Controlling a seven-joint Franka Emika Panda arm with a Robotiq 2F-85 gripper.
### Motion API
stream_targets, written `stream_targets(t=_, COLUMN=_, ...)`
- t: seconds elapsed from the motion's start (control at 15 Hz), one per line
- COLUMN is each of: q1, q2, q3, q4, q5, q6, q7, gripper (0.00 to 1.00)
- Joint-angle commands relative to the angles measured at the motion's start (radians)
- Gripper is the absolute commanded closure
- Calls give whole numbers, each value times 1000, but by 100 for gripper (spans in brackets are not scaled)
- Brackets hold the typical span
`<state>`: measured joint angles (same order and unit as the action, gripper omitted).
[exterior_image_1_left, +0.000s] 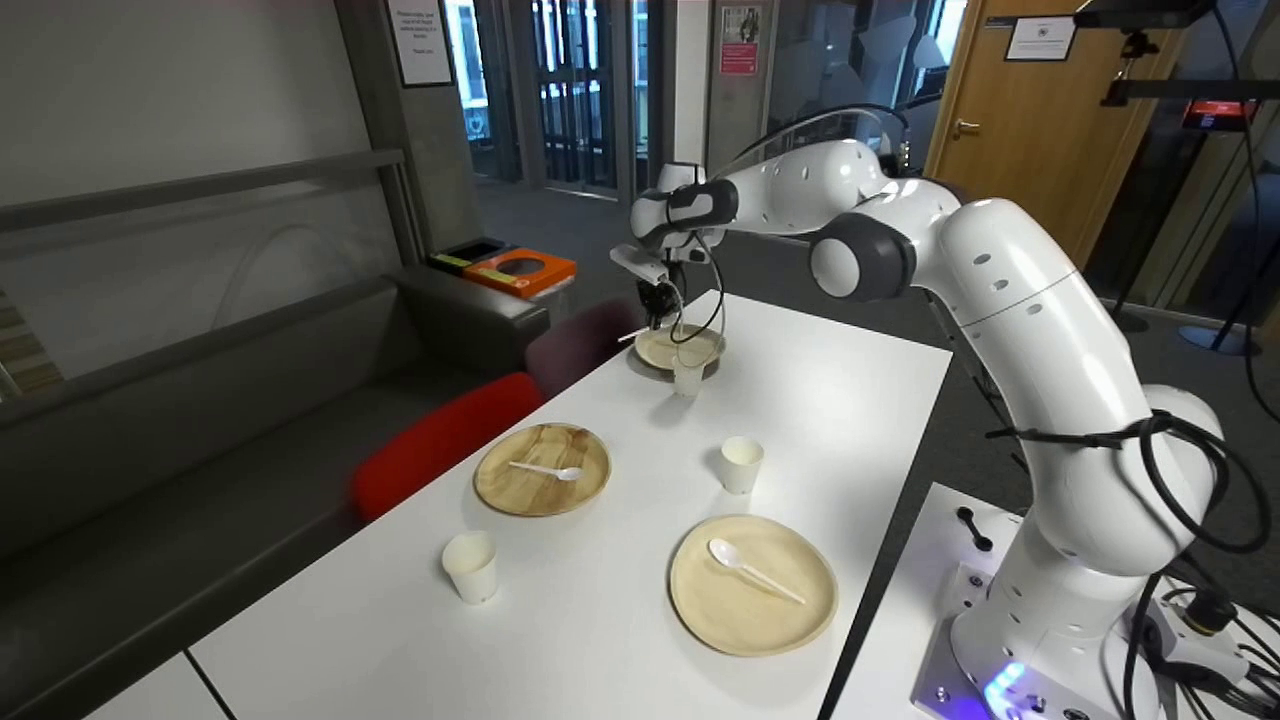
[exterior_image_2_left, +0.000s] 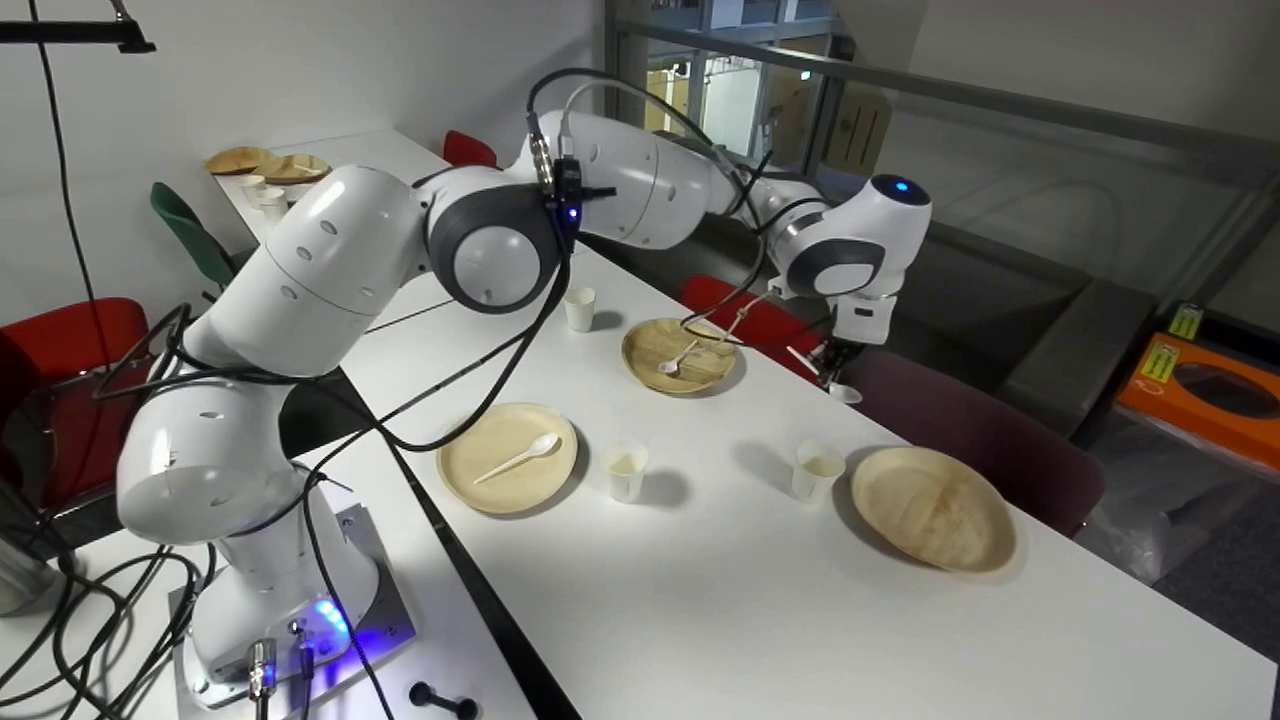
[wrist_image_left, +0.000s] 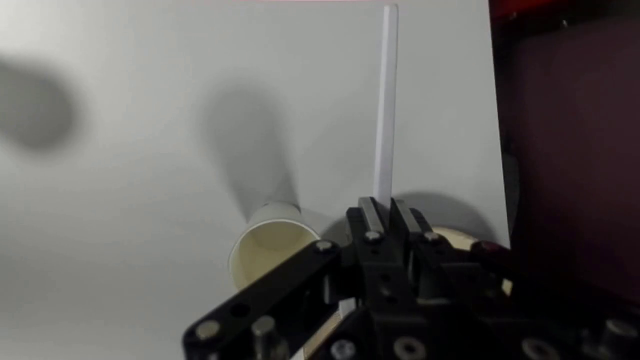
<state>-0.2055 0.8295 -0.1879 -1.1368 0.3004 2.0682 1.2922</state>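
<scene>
My gripper (wrist_image_left: 384, 212) is shut on a white plastic spoon (wrist_image_left: 386, 110). Its handle sticks out past the fingertips in the wrist view; its bowl (exterior_image_2_left: 845, 394) shows below the fingers in an exterior view. The gripper (exterior_image_1_left: 657, 315) hangs above the far part of the white table near a pale round plate (exterior_image_1_left: 655, 352), which also shows in an exterior view (exterior_image_2_left: 935, 510). No spoon shows on that plate. A white cup (wrist_image_left: 270, 240) stands beside it, seen in both exterior views (exterior_image_1_left: 688, 378) (exterior_image_2_left: 817, 470). The gripper mostly hides the plate (wrist_image_left: 454, 237) in the wrist view.
A brown wooden plate (exterior_image_1_left: 540, 440) and a pale plate (exterior_image_1_left: 700, 610) each bear a white spoon. Two more cups (exterior_image_1_left: 740, 465) (exterior_image_1_left: 470, 565) stand on the table. A red chair (exterior_image_1_left: 450, 430) and a purple chair (exterior_image_2_left: 960, 430) line the edge. Cables hang from the arm.
</scene>
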Motion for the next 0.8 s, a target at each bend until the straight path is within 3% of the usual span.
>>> stream_targets(t=0.0, q1=-50, q2=165, q3=-10, q4=233, q5=1, q6=-51, q7=191, gripper=98)
stream_targets(t=0.4, q1=-113, q2=383, q3=-70, q4=468, q5=8, q6=-76, q7=503, gripper=98)
stream_targets(t=0.73, q1=-179, q2=445, q3=-91, q4=583, q5=18, q6=-129, q7=749, gripper=98)
